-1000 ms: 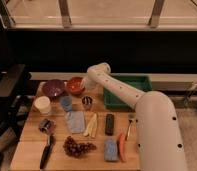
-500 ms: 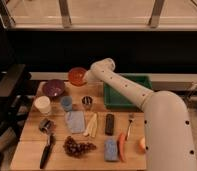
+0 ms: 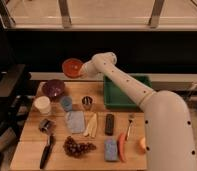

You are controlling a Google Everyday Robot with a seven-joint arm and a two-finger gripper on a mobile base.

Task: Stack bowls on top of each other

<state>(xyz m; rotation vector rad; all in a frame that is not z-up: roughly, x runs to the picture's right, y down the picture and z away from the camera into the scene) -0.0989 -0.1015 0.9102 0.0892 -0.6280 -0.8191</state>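
Dark room, cluttered wooden table: gripper grasps orange-red bowl above purple bowl.

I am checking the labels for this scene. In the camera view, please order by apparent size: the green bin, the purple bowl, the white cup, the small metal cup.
1. Green bin
2. Purple bowl
3. White cup
4. Small metal cup

The gripper carries the orange-red bowl above the table's far edge.

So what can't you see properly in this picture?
- Orange-red bowl: in the camera view the gripper lifting it hides part of its right edge.
- Purple bowl: too dark to see if anything is inside.
- Small metal cup: too small to see its contents.
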